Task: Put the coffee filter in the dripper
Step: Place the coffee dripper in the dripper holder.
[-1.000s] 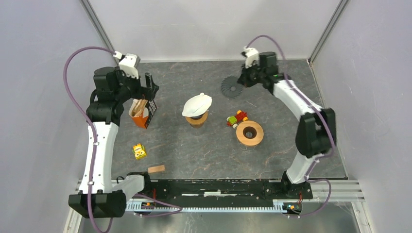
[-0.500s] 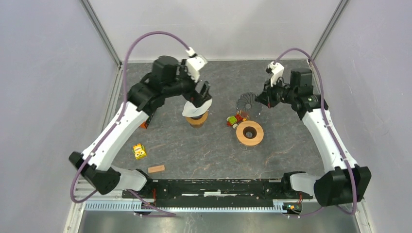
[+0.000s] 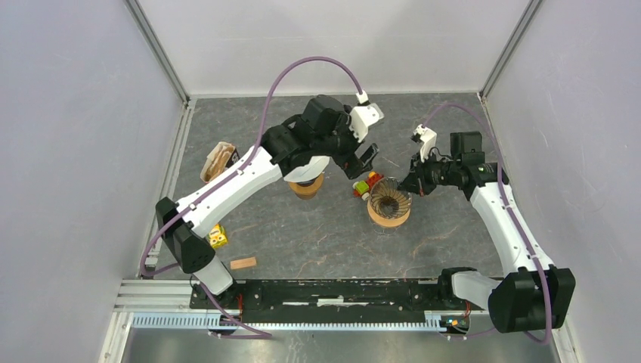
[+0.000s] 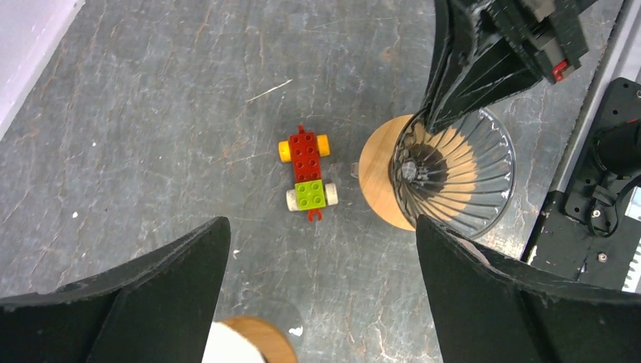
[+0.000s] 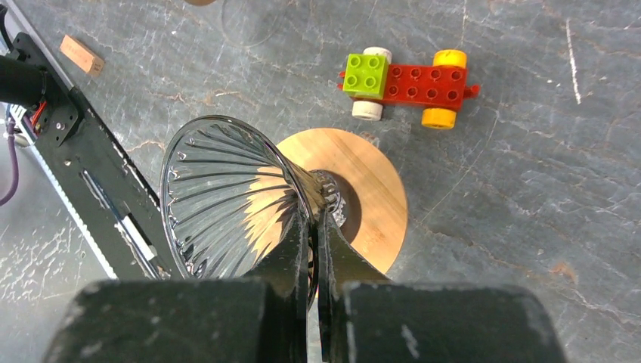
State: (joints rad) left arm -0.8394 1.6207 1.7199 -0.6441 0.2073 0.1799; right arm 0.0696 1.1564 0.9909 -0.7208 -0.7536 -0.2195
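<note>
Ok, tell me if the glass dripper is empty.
Empty: the glass dripper shows only bare ribs, wooden ring visible through it.

Right of the table's middle, the dripper is held tilted over a wooden ring, with a toy brick car just beside it on the far-left side. Near the middle, a coffee filter is carried on a wooden stand. A carton is placed by the left edge. A small cube and a wooden block are found toward the near-left corner.
</note>
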